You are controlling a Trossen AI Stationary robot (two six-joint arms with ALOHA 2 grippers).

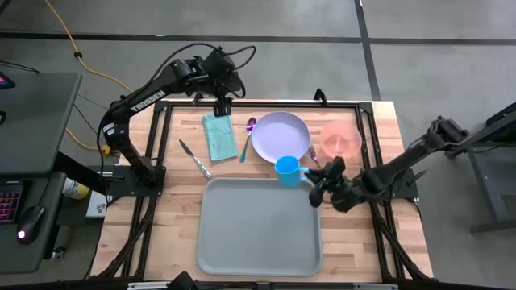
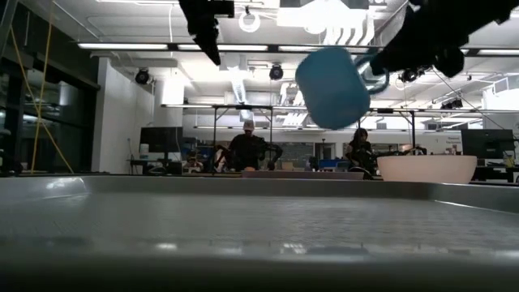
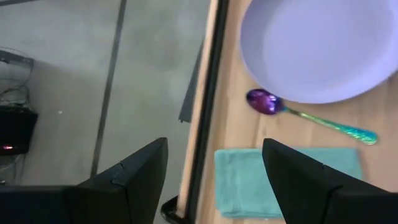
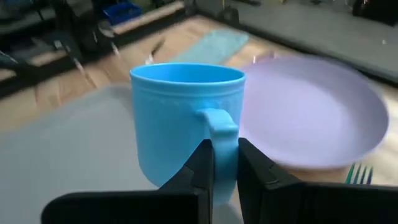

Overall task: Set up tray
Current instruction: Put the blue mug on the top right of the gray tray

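Note:
The pale grey-green tray [image 1: 258,229] lies flat on the table's near half. A blue mug [image 1: 287,170] hangs over the tray's far right corner, just in front of the lavender plate [image 1: 280,135], with my right gripper [image 1: 312,182] shut on it. In the low view the mug [image 2: 332,85] floats well above the tray [image 2: 243,219]. My left gripper [image 1: 221,107] stands open above the far end of the teal napkin [image 1: 218,135], near the table's far edge, touching nothing. Its own view shows the napkin [image 3: 249,183] between its fingers. My right gripper pinches the mug's handle [image 4: 222,134] between its two fingers [image 4: 202,165], one on each side of the loop. The fingers come from the table's right side, slanting a little downward. The mug is lifted clear of the tray, its mouth up and slightly tilted.
A purple-bowled spoon [image 1: 247,137] lies between napkin and plate, and a knife [image 1: 196,159] lies left of the napkin. A pink bowl [image 1: 341,141] and a fork [image 1: 313,155] are right of the plate. People sit in the room beyond the table.

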